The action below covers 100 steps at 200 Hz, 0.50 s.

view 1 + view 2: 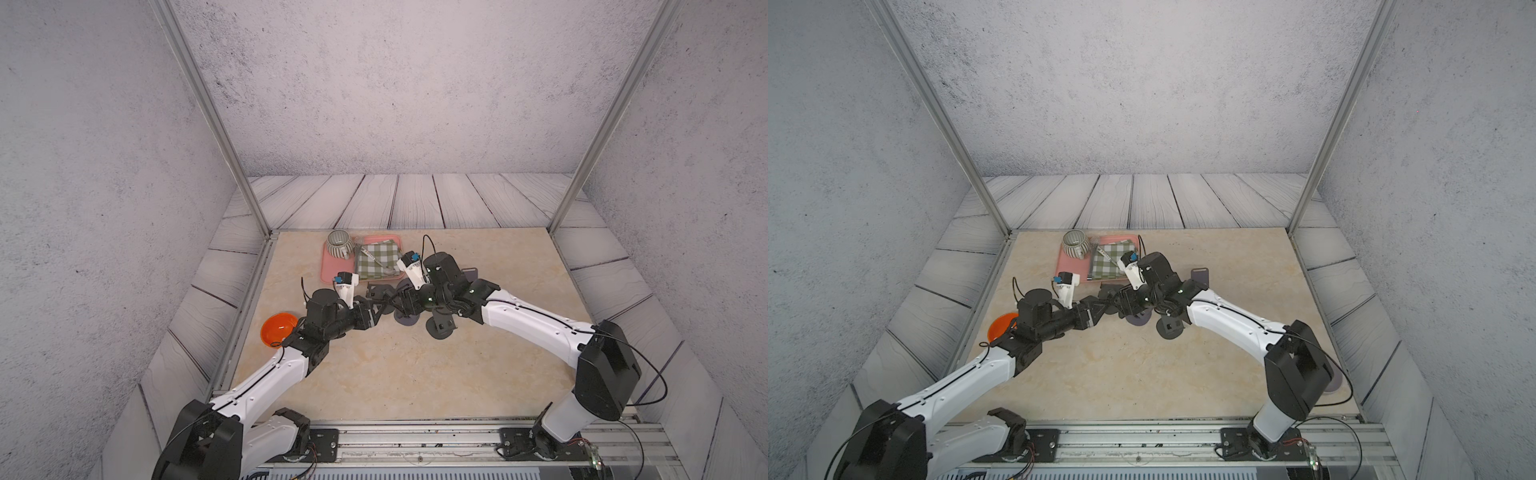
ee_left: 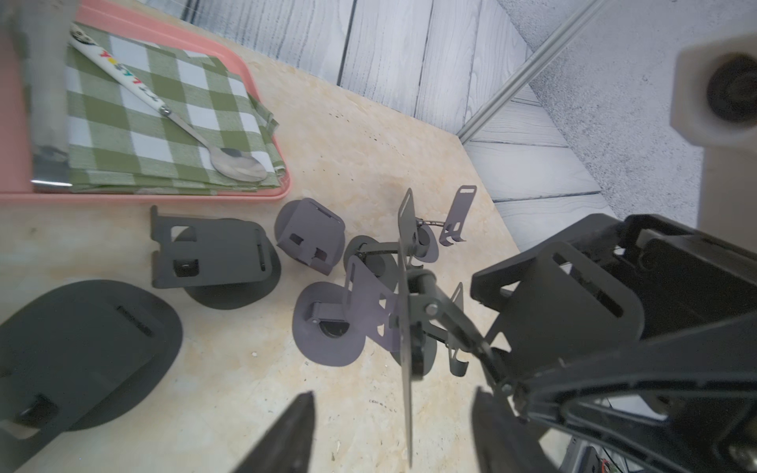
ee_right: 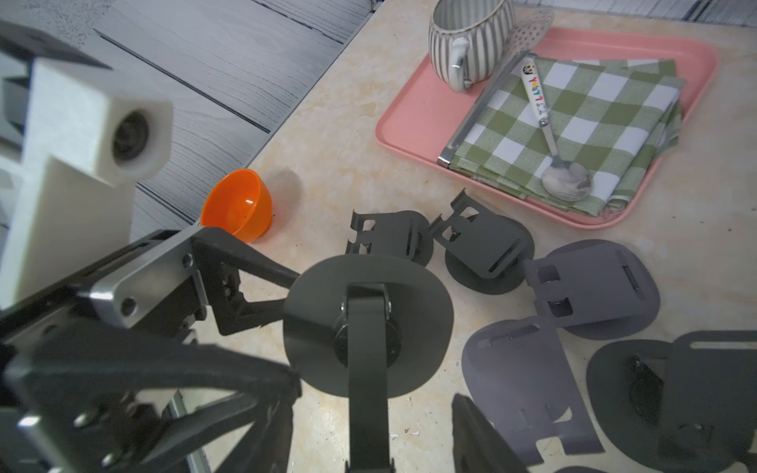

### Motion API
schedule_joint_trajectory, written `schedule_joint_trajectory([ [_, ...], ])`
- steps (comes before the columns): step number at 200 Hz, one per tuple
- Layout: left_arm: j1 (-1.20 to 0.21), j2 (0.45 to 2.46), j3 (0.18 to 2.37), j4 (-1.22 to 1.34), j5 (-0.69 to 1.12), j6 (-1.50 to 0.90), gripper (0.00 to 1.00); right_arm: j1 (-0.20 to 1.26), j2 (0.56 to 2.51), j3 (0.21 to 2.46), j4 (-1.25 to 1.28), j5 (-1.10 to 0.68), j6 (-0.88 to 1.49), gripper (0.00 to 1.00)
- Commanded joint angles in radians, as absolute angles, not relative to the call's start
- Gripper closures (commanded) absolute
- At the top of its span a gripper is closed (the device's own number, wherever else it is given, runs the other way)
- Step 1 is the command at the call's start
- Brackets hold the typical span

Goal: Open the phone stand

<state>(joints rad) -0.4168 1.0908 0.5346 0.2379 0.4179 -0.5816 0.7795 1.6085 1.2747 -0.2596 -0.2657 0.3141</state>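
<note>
A dark phone stand [image 3: 368,323] hangs above the middle of the table between my two grippers. Its round base faces the right wrist camera and its arm runs back between the fingers of my right gripper [image 3: 375,389]. In the left wrist view the right gripper's fingers are shut on the stand's slotted rest plate [image 2: 565,315]. My left gripper [image 2: 394,395] stands open, its fingers on either side of the base's thin edge [image 2: 406,368] without touching it. In both top views the grippers meet tip to tip: left gripper [image 1: 379,311], right gripper [image 1: 400,300].
Several other dark and purple-grey phone stands [image 2: 213,250] [image 3: 594,282] [image 1: 440,326] lie on the table under and around the grippers. Behind them a pink tray [image 1: 328,268] holds a striped mug [image 1: 338,243], a green checked cloth [image 1: 376,259] and a spoon [image 3: 567,180]. An orange bowl [image 1: 278,328] sits at the left edge.
</note>
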Motion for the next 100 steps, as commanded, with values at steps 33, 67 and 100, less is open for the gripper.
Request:
schedule_joint_trajectory([
  [33, -0.417, 0.989, 0.553, 0.026, 0.146, -0.490, 0.02, 0.778, 1.580, 1.364, -0.411, -0.116, 0.276, 0.42],
  [67, -0.417, 0.998, 0.542, 0.026, 0.156, -0.466, 0.02, 0.778, 1.580, 1.419, -0.514, -0.004, 0.268, 0.42],
  [100, -0.418, 1.020, 0.543, 0.032, 0.173, -0.465, 0.02, 0.761, 1.580, 1.465, -0.602, 0.068, 0.273, 0.42],
])
